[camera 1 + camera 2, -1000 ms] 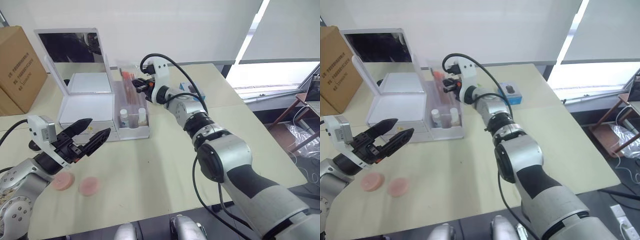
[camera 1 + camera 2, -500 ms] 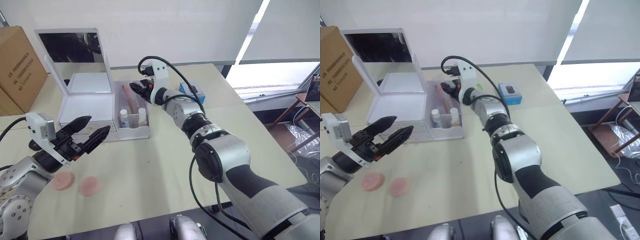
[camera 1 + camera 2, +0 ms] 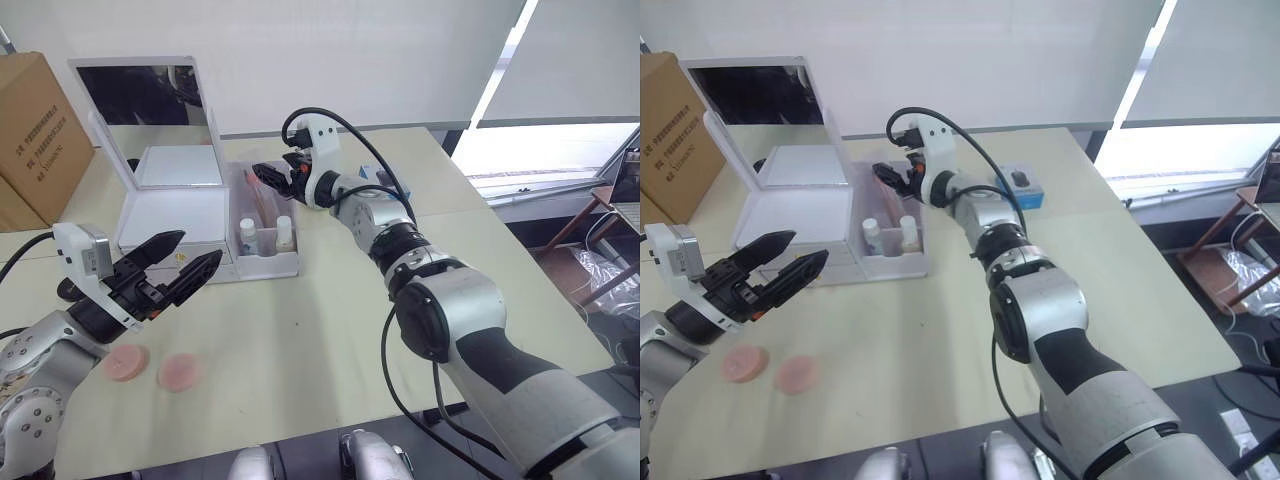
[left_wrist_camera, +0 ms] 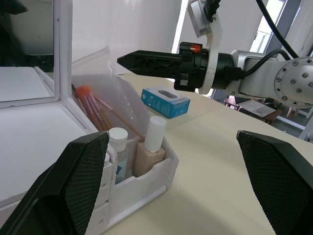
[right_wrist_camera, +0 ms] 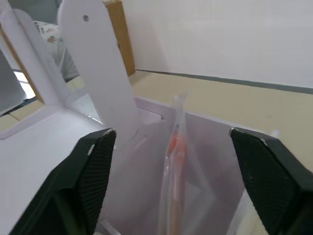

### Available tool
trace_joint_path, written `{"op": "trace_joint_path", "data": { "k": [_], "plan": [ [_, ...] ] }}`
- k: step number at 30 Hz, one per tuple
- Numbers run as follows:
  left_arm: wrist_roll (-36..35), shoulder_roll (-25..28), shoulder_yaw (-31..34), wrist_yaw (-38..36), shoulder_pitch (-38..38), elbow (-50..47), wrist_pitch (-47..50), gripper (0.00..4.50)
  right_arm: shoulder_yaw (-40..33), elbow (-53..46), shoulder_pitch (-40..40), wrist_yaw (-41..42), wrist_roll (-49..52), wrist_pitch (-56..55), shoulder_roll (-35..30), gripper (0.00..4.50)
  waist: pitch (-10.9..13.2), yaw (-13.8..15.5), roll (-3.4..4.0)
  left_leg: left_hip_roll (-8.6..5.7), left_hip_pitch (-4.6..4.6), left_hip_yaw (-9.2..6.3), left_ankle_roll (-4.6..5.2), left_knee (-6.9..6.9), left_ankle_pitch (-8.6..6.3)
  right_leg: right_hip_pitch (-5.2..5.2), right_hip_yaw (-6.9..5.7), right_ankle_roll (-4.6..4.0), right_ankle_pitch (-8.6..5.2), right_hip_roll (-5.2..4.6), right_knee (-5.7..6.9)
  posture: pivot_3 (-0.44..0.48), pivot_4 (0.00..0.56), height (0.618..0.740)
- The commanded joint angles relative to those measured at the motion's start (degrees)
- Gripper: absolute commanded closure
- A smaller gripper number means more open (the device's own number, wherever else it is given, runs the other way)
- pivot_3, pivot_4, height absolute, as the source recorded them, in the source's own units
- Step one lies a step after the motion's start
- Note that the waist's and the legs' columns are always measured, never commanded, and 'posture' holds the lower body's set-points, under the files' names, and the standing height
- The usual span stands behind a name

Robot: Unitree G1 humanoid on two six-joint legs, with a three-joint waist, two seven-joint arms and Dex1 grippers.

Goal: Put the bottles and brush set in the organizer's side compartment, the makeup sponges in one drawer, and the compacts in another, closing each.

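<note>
The white organizer (image 3: 175, 215) stands with its mirror lid up and both drawers shut. Its translucent side compartment (image 3: 268, 262) holds two bottles (image 4: 155, 142) at the near end. Behind them the brush set (image 5: 173, 156) leans in its clear packet. My right gripper (image 3: 262, 178) hovers open just above the bin, its fingers (image 5: 95, 181) spread on either side of the packet without touching it. Two pink makeup sponges (image 3: 126, 361) (image 3: 180, 371) lie on the table near the front left. My left gripper (image 3: 198, 252) hangs open and empty above them, in front of the drawers. The compacts are hidden.
A brown cardboard box (image 3: 35, 130) stands at the far left. A small blue box (image 3: 1020, 186) lies right of the organizer, behind my right arm. The tan table (image 3: 330, 330) stretches to the right, with window blinds beyond it.
My right gripper has opened and let go of the brush set, which has sunk into the side compartment. The left arm has barely moved.
</note>
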Motion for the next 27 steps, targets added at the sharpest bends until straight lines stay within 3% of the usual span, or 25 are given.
{"op": "trace_joint_path", "data": {
  "k": [1,8,9,14,20,27],
  "plan": [
    [-0.80,0.81,0.19,-0.13,-0.46,-0.96,0.11,0.00,0.04,-2.52,-2.93,1.45,-0.26,-0.70,0.25,1.91,0.00,0.01,0.00,0.00,0.00,0.00,0.00,0.00,0.00,0.00,0.00,0.00,0.00,0.00,0.00,0.000,0.150,0.730],
    [-0.80,0.85,0.33,-0.05,-0.11,-1.23,0.17,0.00,1.48,-2.80,-3.78,4.85,-1.54,-0.11,1.39,4.30,0.00,0.02,0.00,-0.01,0.00,-0.01,0.00,0.00,0.00,0.00,0.00,-0.01,-0.01,-0.01,-0.01,0.000,0.150,0.730],
    [-0.82,0.85,0.37,-0.03,-0.05,-1.26,0.17,0.00,1.90,-2.59,-4.04,4.69,-2.05,0.32,1.63,4.46,0.00,0.02,0.00,-0.01,0.00,-0.01,0.00,0.00,0.00,0.00,0.00,-0.01,-0.01,-0.01,0.00,0.000,0.150,0.730],
    [-0.58,0.65,0.43,-0.12,0.44,-1.33,-0.06,0.00,4.01,-1.37,-5.04,3.25,-4.92,1.26,2.03,4.46,0.00,0.04,0.00,-0.01,-0.01,-0.01,0.00,0.00,0.00,-0.03,0.00,-0.01,0.00,-0.01,0.00,0.000,0.150,0.730],
    [-0.81,0.30,0.90,0.05,2.16,-2.26,-0.44,0.00,6.25,1.45,-5.15,-9.35,-10.39,6.74,0.93,4.46,0.01,0.18,-0.02,-0.03,0.00,-0.06,-0.01,0.00,0.00,-0.03,-0.05,-0.07,-0.03,-0.06,-0.01,0.000,0.150,0.730],
    [-0.94,0.25,0.99,0.17,3.09,-2.54,-0.38,0.00,9.54,1.94,-3.36,-11.37,-15.63,8.26,-1.04,4.46,0.02,0.03,-0.03,-0.13,-0.07,-0.11,-0.01,0.01,0.00,-0.06,-0.04,-0.08,-0.02,-0.11,-0.01,0.000,0.150,0.730]
  ]
}}
